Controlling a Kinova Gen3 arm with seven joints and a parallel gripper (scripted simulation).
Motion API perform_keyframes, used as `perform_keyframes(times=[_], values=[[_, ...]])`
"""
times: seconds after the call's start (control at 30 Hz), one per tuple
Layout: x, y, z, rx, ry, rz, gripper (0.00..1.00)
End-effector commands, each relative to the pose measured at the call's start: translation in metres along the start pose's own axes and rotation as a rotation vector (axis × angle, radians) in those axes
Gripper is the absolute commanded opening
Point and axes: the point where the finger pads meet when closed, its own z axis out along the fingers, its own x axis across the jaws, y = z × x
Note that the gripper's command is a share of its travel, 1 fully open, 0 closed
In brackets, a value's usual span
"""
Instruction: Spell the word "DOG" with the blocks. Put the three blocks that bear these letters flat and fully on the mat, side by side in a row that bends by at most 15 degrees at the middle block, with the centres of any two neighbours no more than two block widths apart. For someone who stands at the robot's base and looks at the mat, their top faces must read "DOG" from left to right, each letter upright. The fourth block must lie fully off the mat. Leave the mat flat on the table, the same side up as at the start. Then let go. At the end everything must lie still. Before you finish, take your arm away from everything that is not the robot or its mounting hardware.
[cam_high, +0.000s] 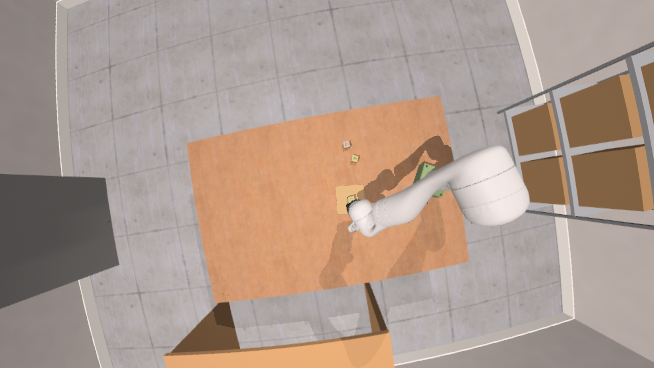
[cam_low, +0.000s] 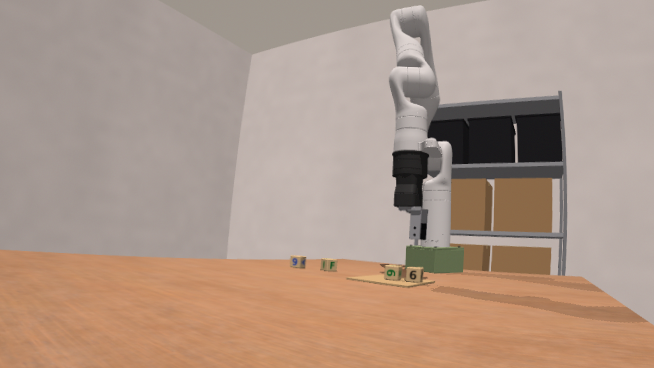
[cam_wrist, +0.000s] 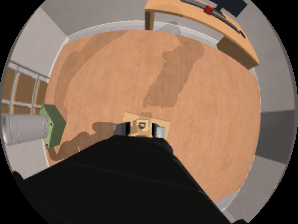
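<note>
Tan mat lay flat on wood table. On it sat D block, black 6 on side, and green-marked block just beside. Gripper hung above mat, open wide but not all way, holding nothing. Past mat, off it, sat F-sided block and blue 9 block, near each other. Green stand was under arm. Shelf stood behind.
</note>
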Motion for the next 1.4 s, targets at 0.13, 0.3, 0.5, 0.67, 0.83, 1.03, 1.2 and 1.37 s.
perform_keyframes(times=[0.13, 0.3, 0.5, 0.67, 0.83, 1.03, 1.2, 1.37], values=[[0.002, 0.001, -0.003, 0.000, 0.008, 0.002, 1.00], [0.002, 0.001, -0.003, 0.000, 0.008, 0.002, 1.00], [0.002, 0.001, -0.003, 0.000, 0.008, 0.002, 1.00], [0.002, 0.001, -0.003, 0.000, 0.008, 0.002, 1.00], [0.002, 0.001, -0.003, 0.000, 0.007, 0.007, 1.00], [0.002, 0.003, -0.003, 0.000, 0.004, 0.033, 1.00], [0.003, 0.011, -0.001, -0.002, -0.004, 0.108, 1.00], [0.004, 0.023, 0.001, -0.005, -0.018, 0.243, 1.00]])
